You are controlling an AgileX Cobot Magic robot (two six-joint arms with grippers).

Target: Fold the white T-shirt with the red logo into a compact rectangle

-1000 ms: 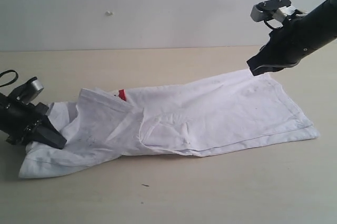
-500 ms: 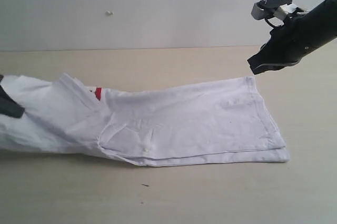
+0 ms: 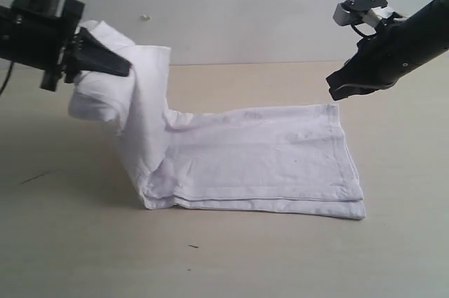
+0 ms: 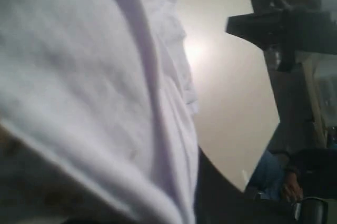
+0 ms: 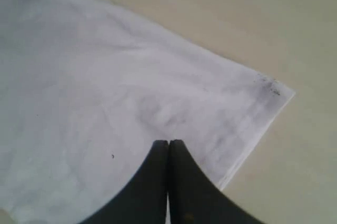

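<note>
Left gripper [image 3: 114, 65] clamps one end of the white T-shirt [image 3: 266, 158], held high above the table [image 3: 280, 259], seemingly to fold it over the flat half; right gripper [image 5: 168, 153] (fingers pressed together, empty) hovers over the hem corner

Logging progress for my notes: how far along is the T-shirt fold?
Done: the white T-shirt lies doubled lengthwise into a layered strip. In hand: the left gripper holds one end raised. The right gripper is shut, empty, near the far corner. Remaining: folding the strip crosswise.
</note>
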